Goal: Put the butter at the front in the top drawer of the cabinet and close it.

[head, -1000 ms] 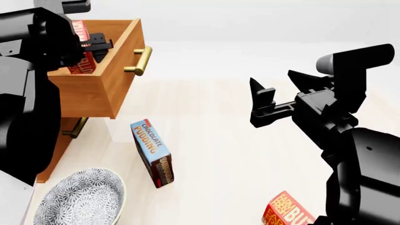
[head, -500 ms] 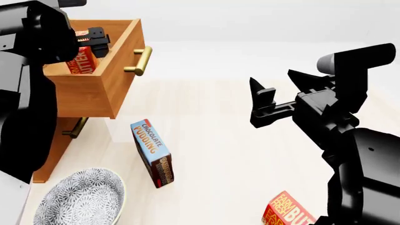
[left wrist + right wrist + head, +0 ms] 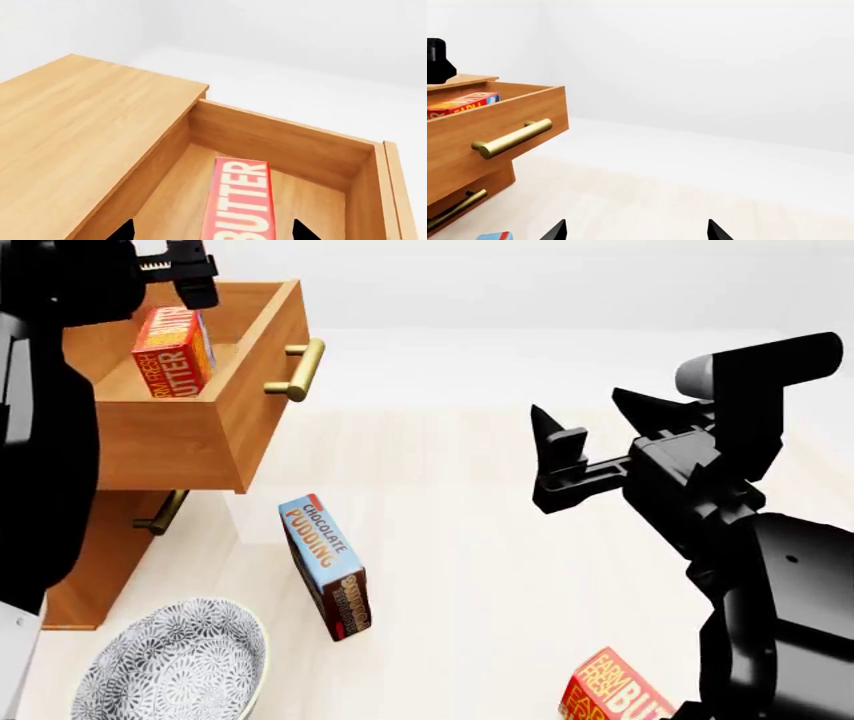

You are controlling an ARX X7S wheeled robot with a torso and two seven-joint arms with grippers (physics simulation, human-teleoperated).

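White floor is seen all around the cabinet (image 3: 100,590). Butter (image 3: 170,353) is set inside the open drawer (image 3: 200,430). Nothing is held by the left gripper (image 3: 180,262), spread above it. A stiff brass handle (image 3: 304,368) can be pushed.

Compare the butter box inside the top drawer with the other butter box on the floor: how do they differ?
The butter stands inside the open top drawer, partly visible. The second butter box lies on the floor beside the right arm, cut off by the picture's edge. Both are red-orange with the same yellow-white lettering.
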